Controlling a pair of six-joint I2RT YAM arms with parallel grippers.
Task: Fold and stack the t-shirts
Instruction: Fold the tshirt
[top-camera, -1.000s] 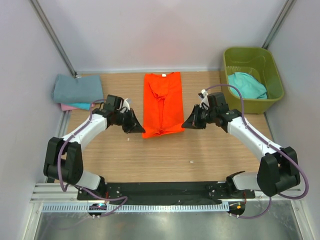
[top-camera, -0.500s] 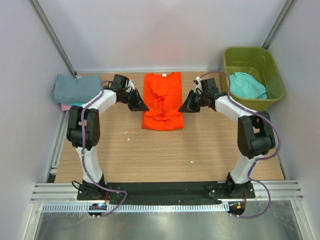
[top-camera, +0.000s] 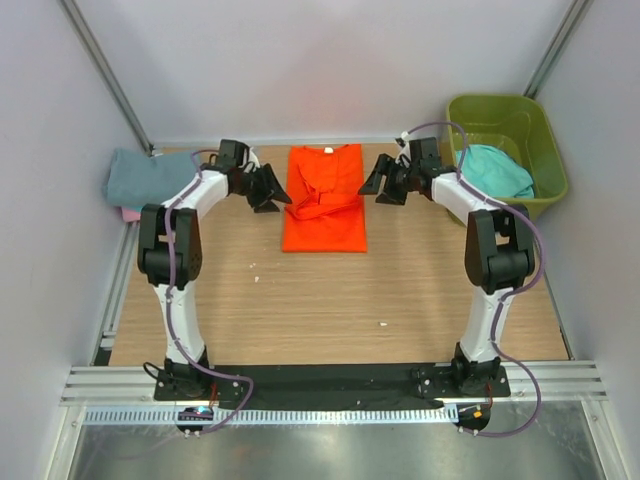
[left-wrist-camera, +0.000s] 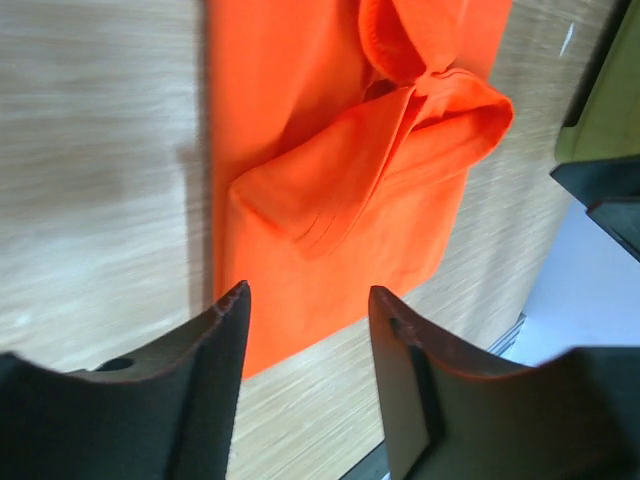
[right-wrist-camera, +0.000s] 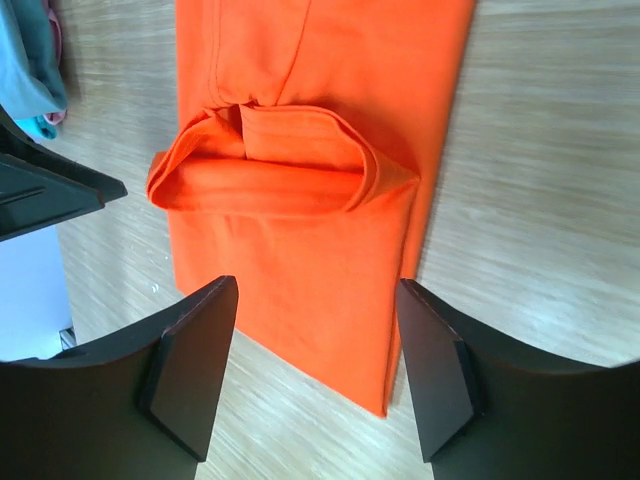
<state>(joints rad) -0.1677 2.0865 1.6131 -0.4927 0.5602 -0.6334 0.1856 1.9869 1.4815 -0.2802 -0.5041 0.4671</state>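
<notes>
orange t-shirt (top-camera: 323, 225) hem folded further up; l gripper (top-camera: 271, 198), r gripper (top-camera: 375, 187) spread.

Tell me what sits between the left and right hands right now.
The orange t-shirt, part-folded, lies between the left hand and right hand; top external view shows it.

We have two arms rising from the black base plate (top-camera: 330, 385): the left arm (top-camera: 205, 190) and the right arm (top-camera: 452, 197) share smooth white tube links and chunky black joints. A purple cable (top-camera: 179, 318) runs up each from the plate. Farthest from the plate, our matte black fingers (right-wrist-camera: 195, 360) are broad, flat-faced wedges with bevelled edges.
</notes>
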